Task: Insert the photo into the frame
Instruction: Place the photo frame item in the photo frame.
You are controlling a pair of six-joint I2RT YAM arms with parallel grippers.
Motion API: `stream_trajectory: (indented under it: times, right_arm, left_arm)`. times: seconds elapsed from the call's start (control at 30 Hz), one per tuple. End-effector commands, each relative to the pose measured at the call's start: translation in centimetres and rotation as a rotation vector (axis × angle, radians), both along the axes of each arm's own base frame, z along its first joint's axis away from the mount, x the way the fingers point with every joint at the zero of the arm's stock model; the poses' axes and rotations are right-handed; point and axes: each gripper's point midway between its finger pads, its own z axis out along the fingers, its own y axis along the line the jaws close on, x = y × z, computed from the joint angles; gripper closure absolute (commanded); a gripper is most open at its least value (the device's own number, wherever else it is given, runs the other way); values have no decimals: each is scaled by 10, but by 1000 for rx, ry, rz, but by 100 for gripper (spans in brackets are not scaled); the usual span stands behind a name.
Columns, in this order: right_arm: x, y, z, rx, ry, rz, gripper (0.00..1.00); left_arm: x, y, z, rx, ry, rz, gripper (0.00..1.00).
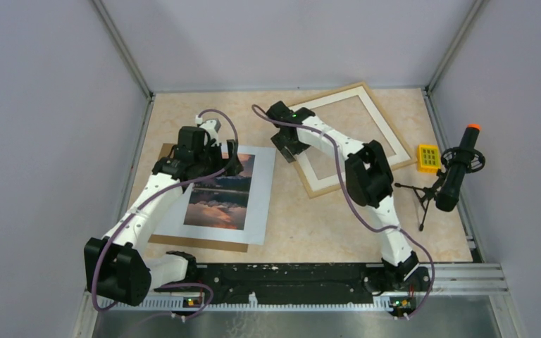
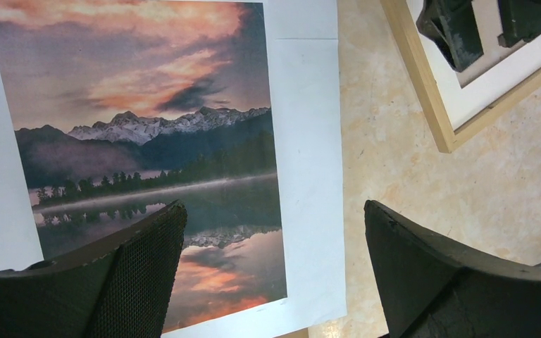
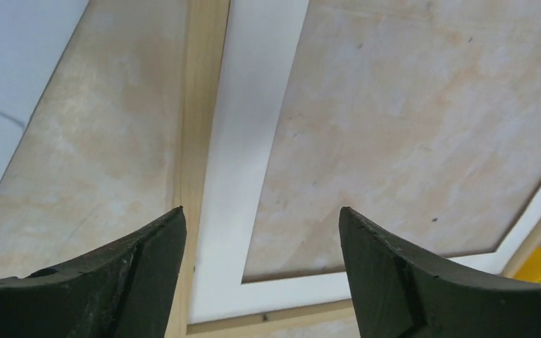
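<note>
**A:** Photo [image 2: 148, 141], whereabouts?

**B:** Flat and face up at the left of the desk [image 1: 303, 225], on a brown backing board [image 1: 197, 243]. Orange-pink cloud over snowy peaks, dark blue-grey slopes, all mirrored in a lake. White margin all round.

**A:** Inside the frame [image 3: 199, 105]?

**B:** No. Near it, to its left, not touching. Frame flat and askew further right: thin pale wood around a white mat [image 3: 253, 105], bare desk showing through the window.

**A:** Claws?

**B:** Left claw [image 2: 273, 211] spread wide over the photo's right margin, gripping nothing. Right claw [image 3: 260, 215] parted above the frame's left side, likewise empty.

**A:** Beyond that?

**B:** Beige marbled surface. Yellow block [image 1: 429, 156] and black orange-tipped handle [image 1: 454, 179] on a small tripod at the right edge. Pale lilac walls [image 1: 42, 105].
</note>
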Motion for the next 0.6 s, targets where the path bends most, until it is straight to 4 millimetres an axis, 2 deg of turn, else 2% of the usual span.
stream_trajectory:
  times: [0.0, 0.1, 0.17, 0.27, 0.33, 0.43, 0.47, 0.5, 0.57]
  right_arm:
    - [-12, 12, 65, 355, -40, -76, 21]
    - [-13, 13, 67, 533, -47, -123, 20]
    - [-10, 12, 55, 664, -7, -173, 27]
    - [3, 13, 52, 871, 6, -217, 38]
    - [18, 20, 55, 979, 3, -197, 43]
    - [48, 25, 51, 1012, -45, -198, 48]
    - [59, 27, 51, 1040, -71, -208, 53]
    - [67, 26, 50, 1074, -90, -232, 63]
    - [79, 29, 47, 1139, -108, -252, 73]
  left_arm:
    - [6, -10, 17, -49, -49, -27, 2]
    - [6, -20, 17, -96, -36, -64, 2]
    - [4, -33, 16, -155, -19, -113, 2]
    - [1, -52, 17, -248, 8, -182, 2]
    - [0, -62, 16, -308, 32, -212, 2]
    - [4, -75, 14, -376, 69, -235, 2]
    - [6, -78, 13, -392, 78, -238, 2]
    - [9, -81, 11, -408, 87, -240, 2]
    - [13, -85, 4, -427, 123, -237, 2]
